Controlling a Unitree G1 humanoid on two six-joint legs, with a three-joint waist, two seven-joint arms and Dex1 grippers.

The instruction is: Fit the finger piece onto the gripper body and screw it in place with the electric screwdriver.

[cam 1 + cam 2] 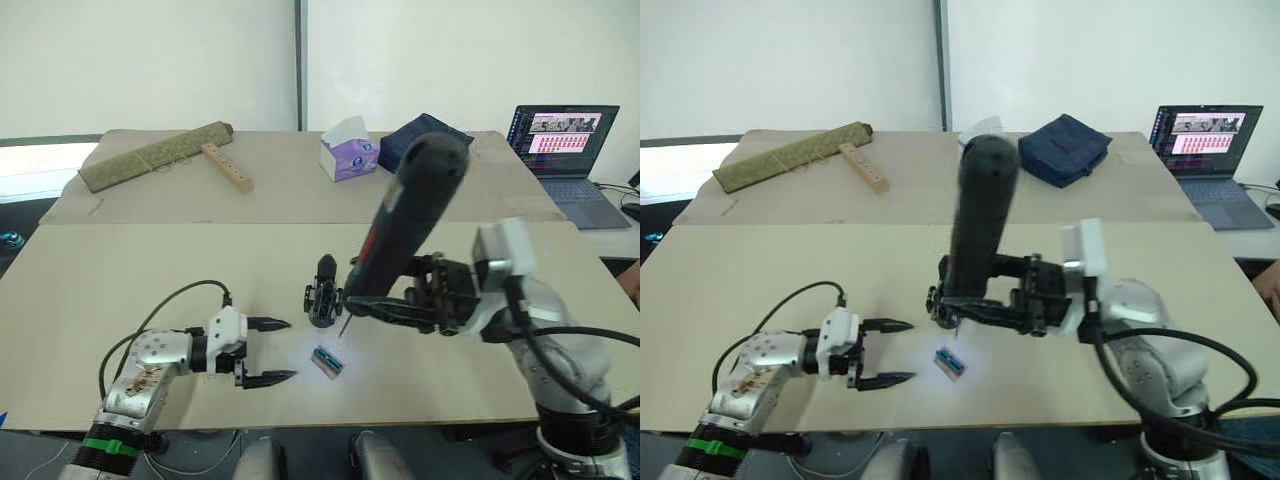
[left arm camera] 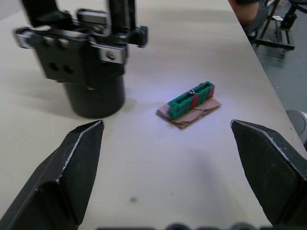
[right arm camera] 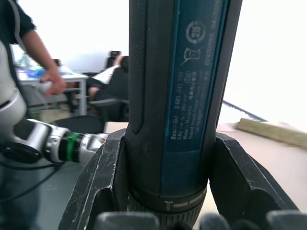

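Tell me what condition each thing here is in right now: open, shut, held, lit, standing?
Left hand: open, empty, low over the table.
Right hand: shut on the electric screwdriver.
Electric screwdriver: held tilted, tip light on.
Gripper body: standing upright.
Green block: lying flat.
Laptop: open, screen on.

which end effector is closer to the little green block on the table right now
Left. The open left end effector sits on the table beside the green block, pointing at it. The right end effector is above and behind it, gripping the electric screwdriver, whose bit hangs over the block.
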